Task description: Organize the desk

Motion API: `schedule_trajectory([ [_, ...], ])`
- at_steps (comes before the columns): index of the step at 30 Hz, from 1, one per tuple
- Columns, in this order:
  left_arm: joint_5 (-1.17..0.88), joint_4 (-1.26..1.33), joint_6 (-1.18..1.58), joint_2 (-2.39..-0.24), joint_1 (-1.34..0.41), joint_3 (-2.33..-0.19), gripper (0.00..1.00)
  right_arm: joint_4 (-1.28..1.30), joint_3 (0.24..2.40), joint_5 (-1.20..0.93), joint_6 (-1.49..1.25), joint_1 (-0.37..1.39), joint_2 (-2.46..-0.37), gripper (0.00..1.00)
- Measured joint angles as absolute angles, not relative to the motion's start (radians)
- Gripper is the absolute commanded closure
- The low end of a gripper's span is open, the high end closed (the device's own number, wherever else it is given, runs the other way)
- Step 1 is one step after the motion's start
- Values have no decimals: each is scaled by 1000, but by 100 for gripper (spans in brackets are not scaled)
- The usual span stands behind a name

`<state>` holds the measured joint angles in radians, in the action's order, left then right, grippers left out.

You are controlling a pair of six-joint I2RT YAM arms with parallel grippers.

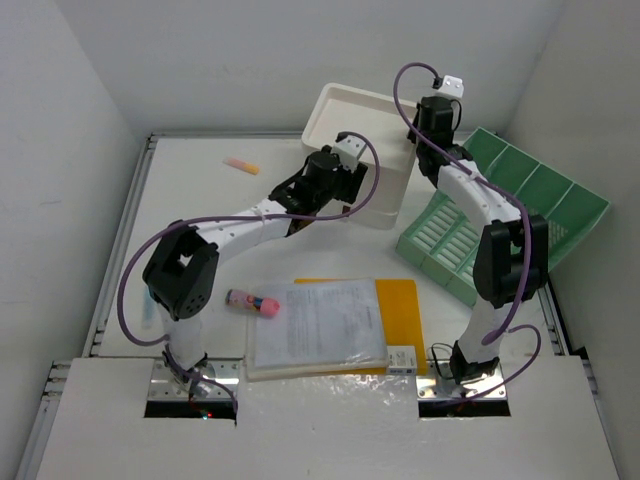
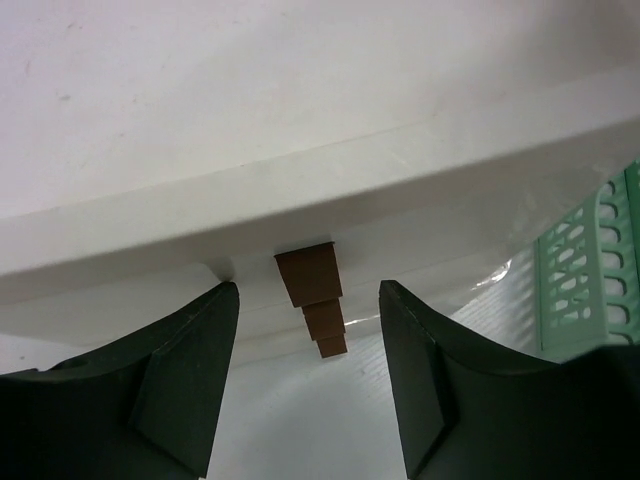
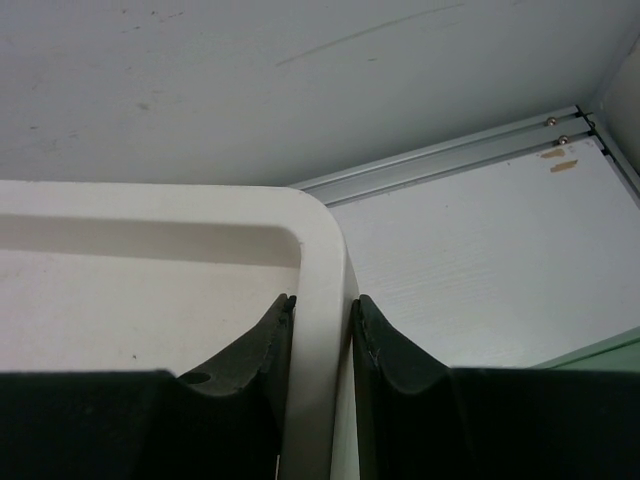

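The white desk (image 1: 200, 200) carries a white three-drawer box (image 1: 345, 105) at the back middle. My left gripper (image 1: 346, 174) is open and empty in front of the box, well above the desk. In the left wrist view my left gripper (image 2: 308, 288) frames the box's stacked brown drawer handles (image 2: 312, 285) without touching them. My right gripper (image 1: 422, 140) is at the box's right top rim. In the right wrist view my right gripper (image 3: 322, 298) is shut on the box's rim wall (image 3: 200, 200), one finger inside and one outside.
A green slotted file rack (image 1: 500, 200) lies tilted right of the box. Papers in a clear sleeve (image 1: 315, 325) lie on a yellow folder (image 1: 400, 295) at the front. A pink glue stick (image 1: 252, 302) lies left of them, an orange-pink marker (image 1: 241, 165) at the back left.
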<state>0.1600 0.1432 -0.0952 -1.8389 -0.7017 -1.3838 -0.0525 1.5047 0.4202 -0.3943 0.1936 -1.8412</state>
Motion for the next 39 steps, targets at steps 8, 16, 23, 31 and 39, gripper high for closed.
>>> schedule_trajectory([
  [8,187,148,-62,-1871,-702,-1412,54,-89,1483,435,-402,194,-1837,100],
  [16,216,189,-85,-1875,-702,-1412,87,-99,1478,439,-405,194,-1835,100],
  [23,188,205,-109,-1885,-701,-1412,100,-99,1477,443,-405,192,-1835,100],
  [31,151,215,-117,-1885,-699,-1406,73,-99,1477,443,-405,192,-1835,100],
  [39,102,209,-159,-1885,-701,-1406,63,-99,1477,446,-405,192,-1835,100],
])
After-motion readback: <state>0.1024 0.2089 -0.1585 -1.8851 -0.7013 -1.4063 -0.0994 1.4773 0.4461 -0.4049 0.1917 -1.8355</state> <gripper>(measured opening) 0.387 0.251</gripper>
